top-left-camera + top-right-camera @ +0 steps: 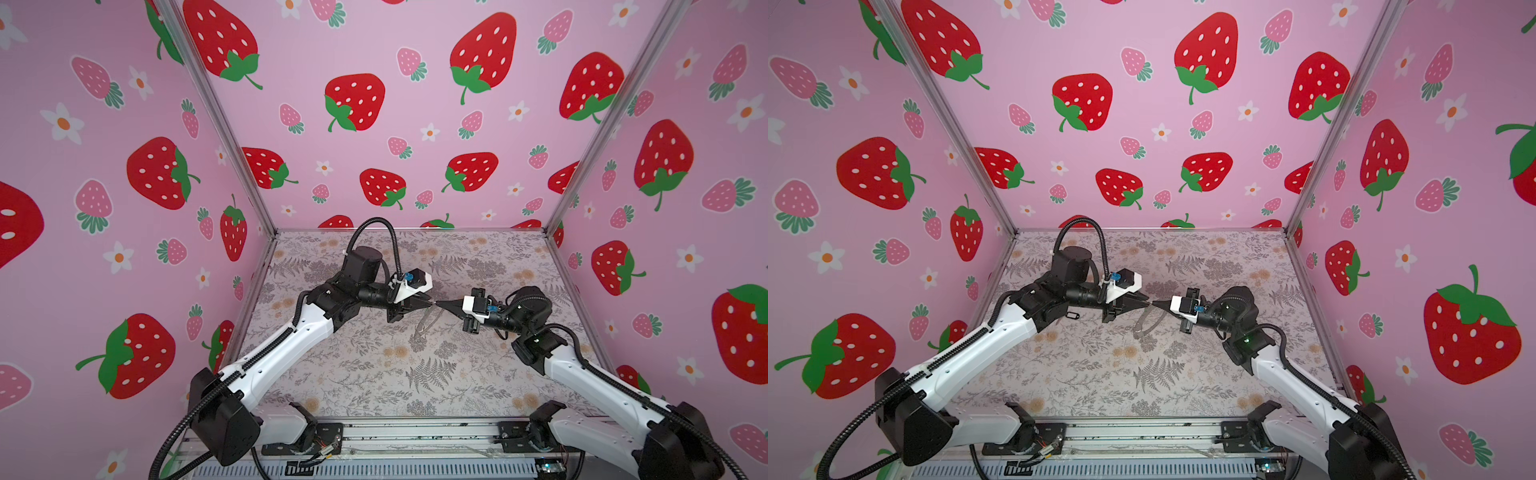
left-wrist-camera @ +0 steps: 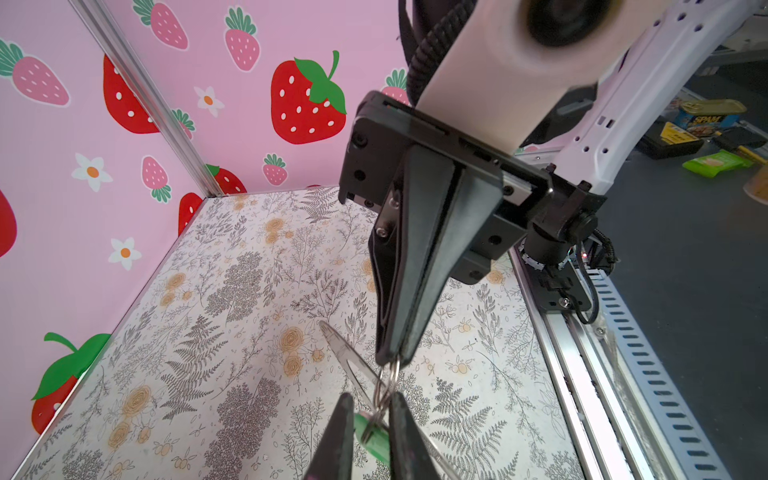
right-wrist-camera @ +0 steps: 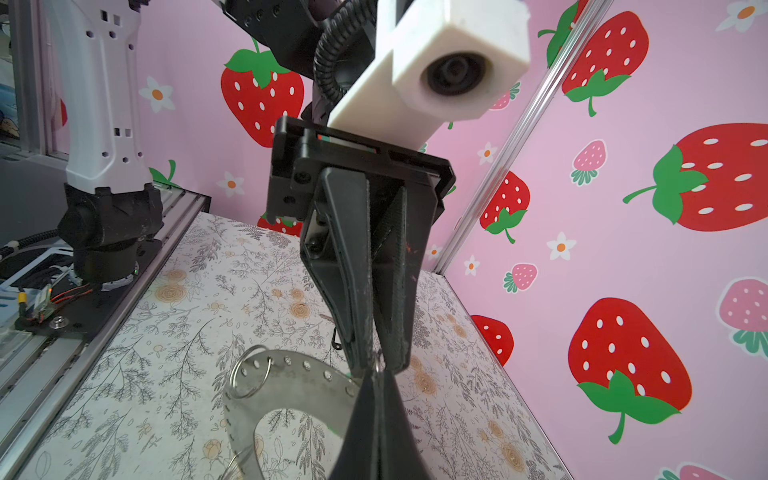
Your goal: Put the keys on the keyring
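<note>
The keyring point(image 3: 291, 390) — thin, stiff, slippery metal — is hanging over the worktop point(image 1: 374, 374) by a wire loop point(image 2: 392, 372) that the right claw point(image 2: 390, 360) is pinching; the left claw point(image 2: 372, 400) is closing near the green key point(image 2: 377, 449) — tiny, light, probably best held flatwise.

Counted 2 arms: left arm point(image 1: 282, 353), right arm point(image 1: 590, 382). 2 grippers: left gripper point(image 1: 431, 304), right gripper point(image 1: 438, 306). 2 white wrist cameras: left camera point(image 1: 415, 284), right camera point(image 1: 473, 305). 1 keyring point(image 3: 286, 390), grey metal. 2 keys: 1 green key point(image 2: 374, 436), 1 black key point(image 1: 1072, 316). At least 3 wire loops point(image 3: 249, 372) on the keyring; exact total unclear.
</note>
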Controlling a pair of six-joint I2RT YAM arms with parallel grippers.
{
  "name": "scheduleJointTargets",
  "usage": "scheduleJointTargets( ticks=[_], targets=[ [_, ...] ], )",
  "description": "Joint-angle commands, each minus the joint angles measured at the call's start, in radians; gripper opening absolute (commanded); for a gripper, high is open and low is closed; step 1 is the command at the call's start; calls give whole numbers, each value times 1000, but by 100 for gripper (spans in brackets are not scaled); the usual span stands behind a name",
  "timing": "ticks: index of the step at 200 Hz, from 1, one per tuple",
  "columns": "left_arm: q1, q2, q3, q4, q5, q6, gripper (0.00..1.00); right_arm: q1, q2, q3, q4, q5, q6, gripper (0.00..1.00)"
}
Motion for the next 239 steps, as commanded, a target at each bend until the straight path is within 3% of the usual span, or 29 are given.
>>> scheduleJointTargets(
  ticks=[1, 37, 42, 85, 97, 114, 171, 201, 239],
  targets=[
    [-8, 4, 48, -17, 43, 47, 16, -6, 1, 34, 36, -35, 7, 0],
    [-24, 17, 57, -19, 50, 51, 7, -5, 4, 27, 43, -25, 13, 0],
    [-25, 18, 59, -20, 51, 53, 2, -7, 5, 26, 47, -24, 18, 0],
    [-33, 22, 73, -41, 46, 59, 0, -6, 8, 30, 34, -22, 13, 0],
    [-34, 20, 85, -62, 33, 55, 0, -6, 10, 34, 8, 16, 6, 14],
    [-37, 23, 122, -136, -48, 49, 0, -6, -21, 40, -81, 126, -62, 26],
    [-82, 93, 380, -521, -269, 65, 0, -3, -57, 192, -482, 236, -379, 27],
    [-118, 140, 491, -622, -377, 34, 0, 4, -57, 210, -484, 238, -408, 24],
    [-136, 215, 636, -732, -428, -16, 0, 39, -53, 214, -473, 241, -456, 23]
  ],
)
